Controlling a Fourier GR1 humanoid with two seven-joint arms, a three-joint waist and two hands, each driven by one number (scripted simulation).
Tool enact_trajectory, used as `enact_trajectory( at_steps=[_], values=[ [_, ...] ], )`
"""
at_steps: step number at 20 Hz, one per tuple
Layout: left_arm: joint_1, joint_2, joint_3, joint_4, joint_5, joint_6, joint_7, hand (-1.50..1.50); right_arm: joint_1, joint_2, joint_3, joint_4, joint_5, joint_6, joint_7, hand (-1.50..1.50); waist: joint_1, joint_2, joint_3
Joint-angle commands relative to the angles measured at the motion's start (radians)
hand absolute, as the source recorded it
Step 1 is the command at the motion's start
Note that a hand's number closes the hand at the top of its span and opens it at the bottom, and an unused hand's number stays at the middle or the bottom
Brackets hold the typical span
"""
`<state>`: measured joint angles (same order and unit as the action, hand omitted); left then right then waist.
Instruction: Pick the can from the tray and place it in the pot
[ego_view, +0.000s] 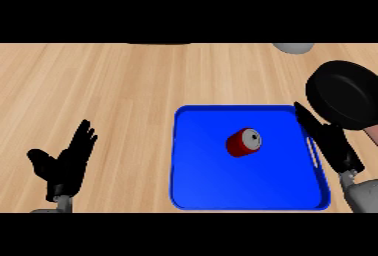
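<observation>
Head view from my end. Right hand (328, 142) is over the tray's (221, 200) right rim, fingers straight and together, pointing away from the robot, holding nothing. Forearm comes in at the lower right corner.

Can (244, 142) is leaning to the right in the tray, just left of the right hand, not touching it. Red body, grey end cap facing up and right. Blue tray floor shows between can and fingers.

Pot (343, 95) is black and sits just beyond and right of the right hand's fingertips, off the tray's far right corner. From this angle I can't tell if the hand touches the pot or only overlaps it in view. A handle stub shows at the pot's lower right, near the frame edge.

Left hand (66, 162) is well left of the tray, open, fingers up and spread, thumb out to the side, resting near the lower left edge over bare wooden counter (111, 85).

Grey rounded thing (294, 47) at the far edge, beyond the pot; too cropped to identify.
</observation>
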<state>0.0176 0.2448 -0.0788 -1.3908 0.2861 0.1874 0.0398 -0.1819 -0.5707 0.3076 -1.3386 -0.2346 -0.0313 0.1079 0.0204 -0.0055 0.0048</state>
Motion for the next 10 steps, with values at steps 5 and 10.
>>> enact_trajectory(
  at_steps=[5,10],
  values=[
    [-0.122,0.024,-0.042,-0.086,-0.046,-0.024,-0.004,0.0,-0.159,0.261,0.098,-0.164,-0.264,0.317,-0.126,-1.5,0.05,0.009,0.005],
    [-0.155,0.007,-0.056,-0.125,-0.028,-0.011,0.086,0.0,-0.162,0.177,-0.016,-0.173,0.064,0.087,-0.513,-1.5,-0.02,0.003,0.003]
  ],
)
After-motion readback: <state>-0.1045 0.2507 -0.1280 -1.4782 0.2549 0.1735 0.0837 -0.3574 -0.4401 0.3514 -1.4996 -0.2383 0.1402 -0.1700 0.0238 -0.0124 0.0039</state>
